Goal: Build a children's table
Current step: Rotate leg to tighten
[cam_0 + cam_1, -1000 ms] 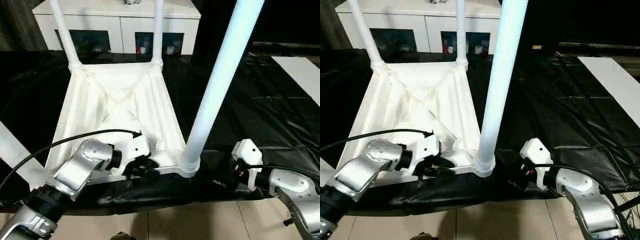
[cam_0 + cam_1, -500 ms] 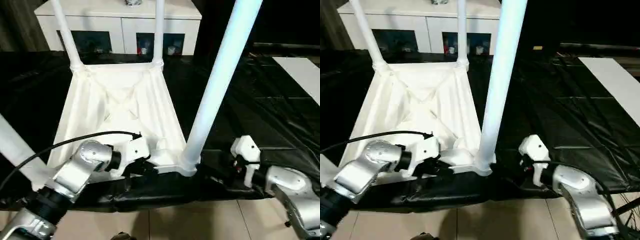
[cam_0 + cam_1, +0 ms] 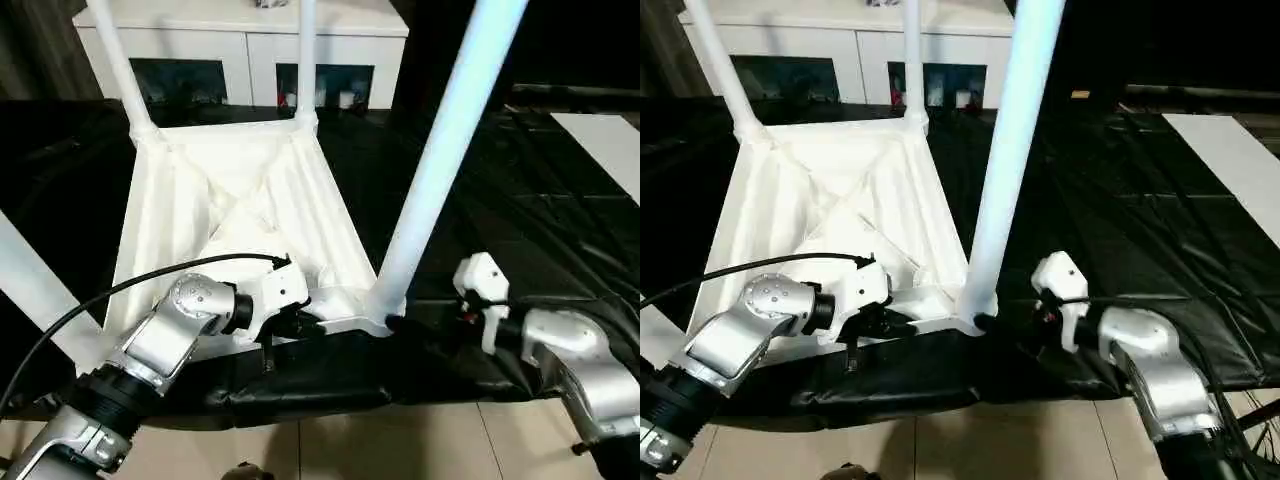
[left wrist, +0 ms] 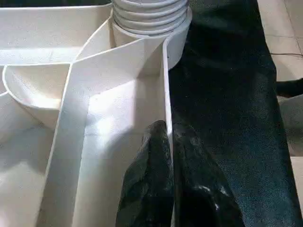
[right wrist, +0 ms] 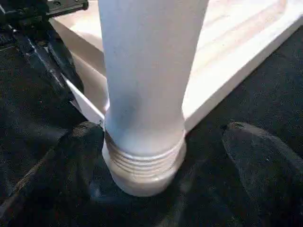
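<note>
The white tabletop (image 3: pixel 240 190) lies upside down on a black sheet, ribs up. Two white legs (image 3: pixel 115 60) (image 3: pixel 305 60) stand in its far corner sockets. A third leg (image 3: pixel 30 285) slants up at the near left. The near right leg (image 3: pixel 440 160) rises from the near right corner, its threaded base (image 5: pixel 142 161) at the socket. My left gripper (image 4: pixel 168 130) is shut on the thin near rim of the tabletop (image 4: pixel 165 85), one finger on each side. My right gripper (image 5: pixel 163 132) is open, its fingers (image 5: pixel 265 161) spread to either side of that leg's base.
A white cabinet (image 3: pixel 240 30) with dark glass doors stands behind the tabletop. The black sheet (image 3: pixel 520 200) spreads to the right, with a white panel (image 3: pixel 610 135) at its far right. Tiled floor (image 3: pixel 400 440) lies nearest me. A black cable (image 3: pixel 130 285) arcs over my left forearm.
My right gripper has moved in to the left, so its fingers now flank the near right leg's base. The left gripper still holds the rim. The view has shifted slightly.
</note>
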Robot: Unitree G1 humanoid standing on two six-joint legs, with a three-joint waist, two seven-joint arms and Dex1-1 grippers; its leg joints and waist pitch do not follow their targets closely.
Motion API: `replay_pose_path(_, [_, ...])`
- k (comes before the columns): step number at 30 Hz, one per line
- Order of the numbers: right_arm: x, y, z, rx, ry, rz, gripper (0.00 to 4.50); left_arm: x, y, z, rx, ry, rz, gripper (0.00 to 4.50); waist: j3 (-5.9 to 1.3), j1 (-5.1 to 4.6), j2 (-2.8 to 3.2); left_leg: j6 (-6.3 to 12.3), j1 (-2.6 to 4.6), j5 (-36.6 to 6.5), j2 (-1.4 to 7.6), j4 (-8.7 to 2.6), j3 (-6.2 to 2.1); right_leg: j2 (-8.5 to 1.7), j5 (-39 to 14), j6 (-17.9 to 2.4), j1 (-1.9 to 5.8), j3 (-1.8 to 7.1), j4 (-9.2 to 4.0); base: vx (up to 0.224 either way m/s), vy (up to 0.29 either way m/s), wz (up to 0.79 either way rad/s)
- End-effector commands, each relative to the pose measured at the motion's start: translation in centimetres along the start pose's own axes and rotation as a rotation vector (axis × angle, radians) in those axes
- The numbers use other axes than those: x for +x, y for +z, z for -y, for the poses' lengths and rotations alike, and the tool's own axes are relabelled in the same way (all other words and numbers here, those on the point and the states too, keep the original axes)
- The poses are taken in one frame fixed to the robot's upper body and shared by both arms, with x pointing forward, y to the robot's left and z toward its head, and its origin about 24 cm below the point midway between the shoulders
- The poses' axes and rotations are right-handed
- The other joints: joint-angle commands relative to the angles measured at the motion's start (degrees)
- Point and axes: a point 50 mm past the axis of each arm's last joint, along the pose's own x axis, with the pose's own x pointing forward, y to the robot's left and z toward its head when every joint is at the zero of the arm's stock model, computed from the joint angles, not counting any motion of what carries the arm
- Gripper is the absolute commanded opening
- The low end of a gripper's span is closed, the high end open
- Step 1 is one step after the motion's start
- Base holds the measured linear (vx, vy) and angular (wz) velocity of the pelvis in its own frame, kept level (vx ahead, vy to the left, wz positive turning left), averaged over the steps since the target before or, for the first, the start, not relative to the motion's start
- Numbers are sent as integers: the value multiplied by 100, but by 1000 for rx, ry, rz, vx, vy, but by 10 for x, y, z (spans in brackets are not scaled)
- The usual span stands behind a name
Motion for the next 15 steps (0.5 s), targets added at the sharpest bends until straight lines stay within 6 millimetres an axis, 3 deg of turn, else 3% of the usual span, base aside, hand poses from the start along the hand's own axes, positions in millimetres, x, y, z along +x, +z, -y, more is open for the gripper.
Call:
replay_pose_path(1, [2, 1, 0, -6, 41, -6, 450, 4, 5, 2, 10, -40, 32, 6, -346, 15, -120, 503, 141, -516, 373, -353, -192, -532, 494, -1434, 120, 217, -414, 0, 0, 0])
replay_pose_path(6, [6, 0, 0, 1, 73, -7, 431, 4, 5, 2, 8, -39, 30, 1, -345, 45, -132, 572, 124, -472, 378, -347, -190, -534, 522, -1416, 113, 203, -400, 0, 0, 0])
replay_pose_path(15, [11, 2, 4, 2, 84, 13, 345, 3, 3, 2, 9, -48, 20, 0, -356, 55, -122, 588, 126, -387, 379, -337, -187, -530, 637, -1438, 109, 201, -378, 0, 0, 0])
